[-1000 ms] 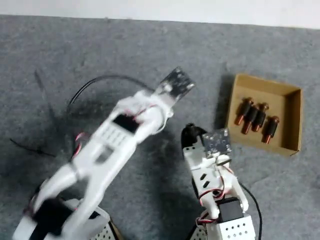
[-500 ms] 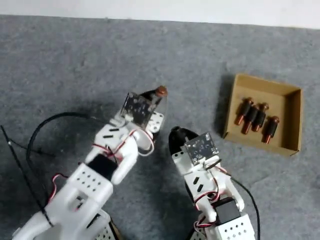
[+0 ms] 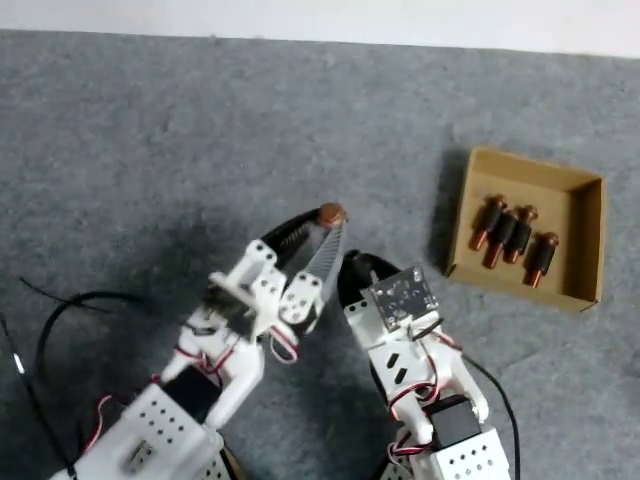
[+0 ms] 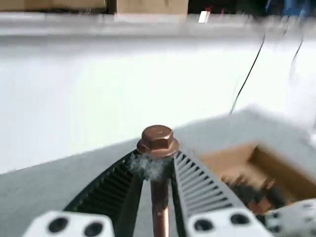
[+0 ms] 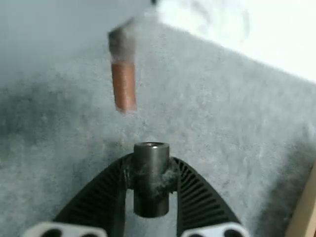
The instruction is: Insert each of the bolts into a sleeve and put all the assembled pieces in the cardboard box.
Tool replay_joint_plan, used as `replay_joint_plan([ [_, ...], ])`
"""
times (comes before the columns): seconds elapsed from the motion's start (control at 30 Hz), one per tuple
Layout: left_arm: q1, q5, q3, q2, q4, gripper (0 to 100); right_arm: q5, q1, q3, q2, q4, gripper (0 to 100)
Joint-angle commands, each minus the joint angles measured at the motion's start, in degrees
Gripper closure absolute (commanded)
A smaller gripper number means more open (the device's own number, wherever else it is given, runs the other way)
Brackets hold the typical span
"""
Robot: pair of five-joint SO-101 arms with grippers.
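Left gripper [image 3: 327, 228]: fingers closed on the bolt [image 3: 331, 213], gripping the shank just under the hex head.
Bolt: copper-coloured, upright, head up; held above the grey mat [image 3: 150, 120], outside the cardboard box [image 3: 528, 163] and apart from its left wall.
Right gripper [image 5: 150, 170]: fingers closed around the sleeve [image 5: 150, 168], between the bolt and the box.
Sleeve: black, upright, open mouth up.
Bolt vs sleeve: in the right wrist view the shank's lower end hangs near the sleeve's mouth, clear of it and off to one side; not inserted.
Box contents: four assembled pieces [image 3: 505, 235] lying side by side on the box floor, copper ends showing.
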Motion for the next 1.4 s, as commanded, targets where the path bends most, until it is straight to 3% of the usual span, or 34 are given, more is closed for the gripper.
replay_joint_plan([
  [0.0, 0.7, 6.8, 1.3, -8.2, -4.0, 99, 0.4, -0.3, 6.3, -0.8, -6.5, 99.3],
  [0.47, -1.2, 8.1, 5.8, -16.7, -4.4, 99, 0.5, -4.5, 6.3, -1.0, -9.1, 99.3],
  [0.73, -1.6, 16.2, 6.3, -16.7, -4.5, 99, 4.9, -7.1, 6.3, -1.1, -16.5, 99.4],
  [1.03, -1.8, 16.1, 5.7, -16.8, -4.6, 99, 5.0, -7.1, 6.3, -1.1, -17.3, 99.4],
  [1.17, -5.6, 16.1, 6.1, -20.6, -7.0, 99, 5.0, -7.0, 6.3, -1.1, -17.3, 99.4],
  [1.27, -7.9, 16.2, 5.9, -24.8, -4.8, 99, 5.0, -7.0, 6.3, -1.1, -17.2, 99.4],
  [1.37, -5.6, 16.3, 6.0, -27.7, 1.8, 99, 5.0, -7.0, 6.3, -1.1, -17.1, 99.4],
])
